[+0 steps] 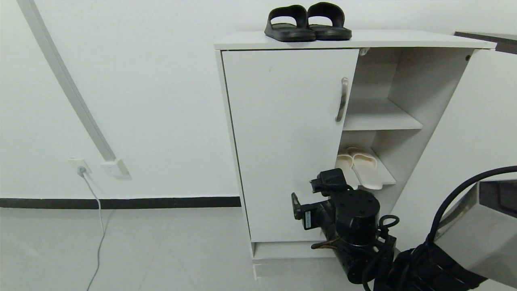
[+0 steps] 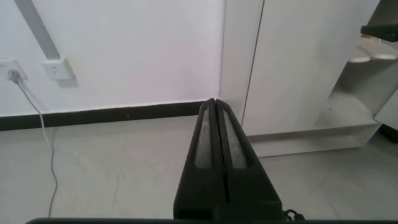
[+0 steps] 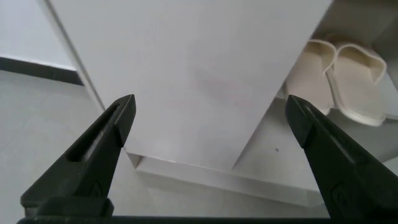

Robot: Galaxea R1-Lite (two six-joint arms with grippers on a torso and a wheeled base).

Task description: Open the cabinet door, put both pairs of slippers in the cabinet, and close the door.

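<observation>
A pair of black slippers (image 1: 309, 24) rests on top of the white cabinet (image 1: 404, 39). The cabinet's left door (image 1: 286, 141) is closed, with a metal handle (image 1: 343, 99) at its edge. Its right door (image 1: 468, 133) is swung open. A pair of cream slippers (image 1: 361, 167) (image 3: 348, 74) lies on the lower shelf inside. My right gripper (image 1: 311, 196) (image 3: 210, 102) is open and empty, low in front of the closed door, just left of the cream slippers. My left gripper (image 2: 216, 106) is shut on nothing, low above the floor and pointing at the cabinet's left corner.
The upper shelf (image 1: 379, 119) inside is bare. A wall socket with a hanging cable (image 1: 80, 167) (image 2: 9, 68) and a slanted cable duct (image 1: 64, 81) are on the wall to the left. Open floor (image 1: 141, 250) lies left of the cabinet.
</observation>
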